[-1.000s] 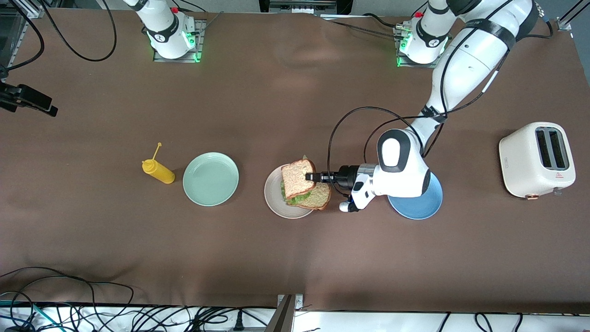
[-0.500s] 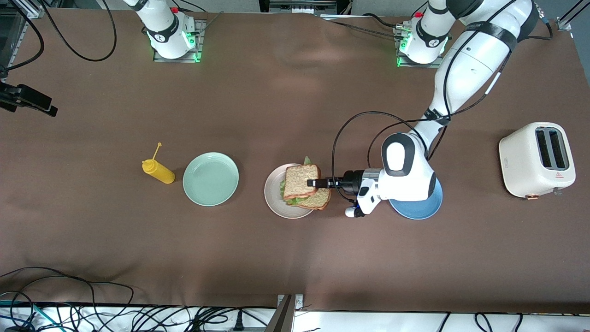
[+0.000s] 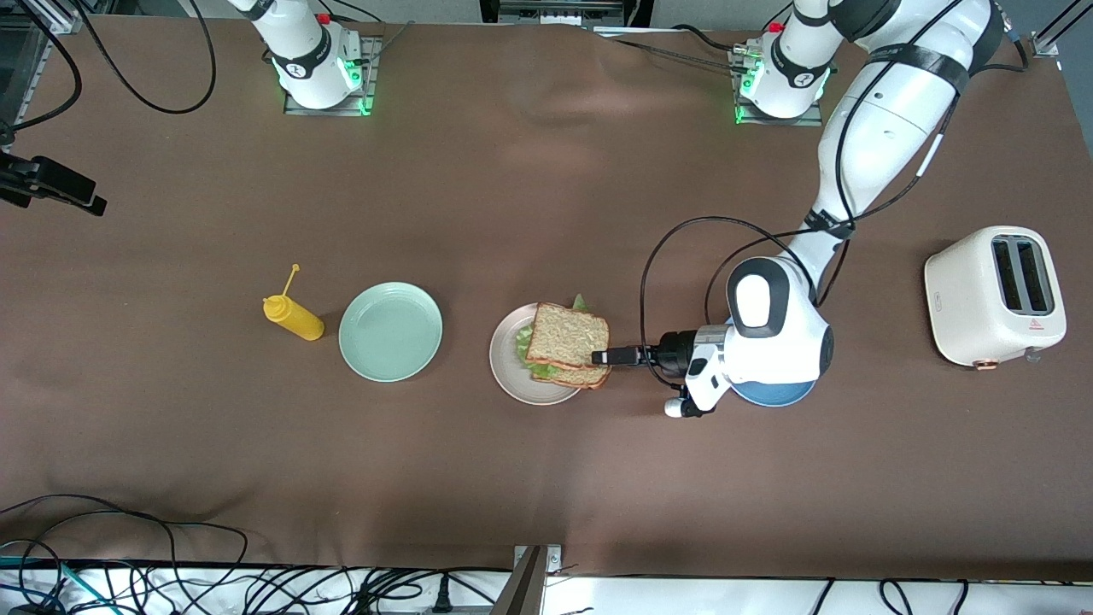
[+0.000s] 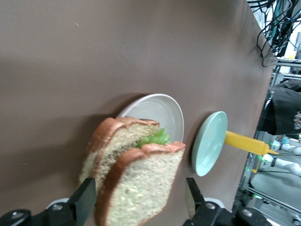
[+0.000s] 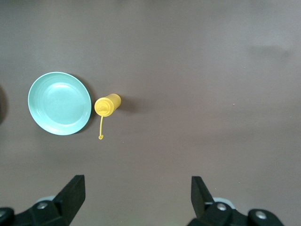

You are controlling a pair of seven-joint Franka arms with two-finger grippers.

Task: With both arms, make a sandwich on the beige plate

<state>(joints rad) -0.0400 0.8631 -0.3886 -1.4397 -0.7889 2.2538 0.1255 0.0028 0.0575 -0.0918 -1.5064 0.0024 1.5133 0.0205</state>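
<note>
Left gripper sat at the sandwich's edge toward the left arm's end, jaws apart and clear of the top slice, gripping nothing. Sandwich lay on the beige plate, lettuce poking out. Mint-green plate and yellow bottle stood toward the right arm's end. Right gripper hung spread wide and empty above them, waiting.

A robotics lab, not a kitchen: two arms bolted to base plates at twelve o'clock on a brown-covered table, metal framing at ten o'clock, loose cables along six o'clock, a toaster at three.
</note>
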